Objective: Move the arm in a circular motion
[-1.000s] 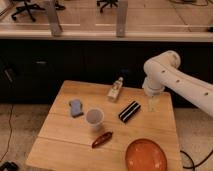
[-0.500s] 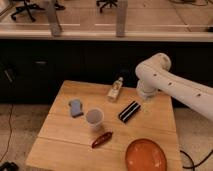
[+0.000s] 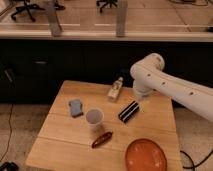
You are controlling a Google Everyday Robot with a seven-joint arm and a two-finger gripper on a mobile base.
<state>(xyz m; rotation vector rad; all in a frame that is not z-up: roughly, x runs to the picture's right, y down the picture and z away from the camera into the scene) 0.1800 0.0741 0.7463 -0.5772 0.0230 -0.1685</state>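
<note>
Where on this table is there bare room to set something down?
Widest: the front-left corner of the table, bordered by blue sponge, white cup and red packet. Smaller: right side, between black box and orange plate. Crowded at the back right, where the gripper hangs beside the black box.

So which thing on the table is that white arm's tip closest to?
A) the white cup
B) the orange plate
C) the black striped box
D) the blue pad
C: the gripper at the end of the arm hangs right by the far end of the black striped box; the orange plate, blue pad and white cup lie farther off.
</note>
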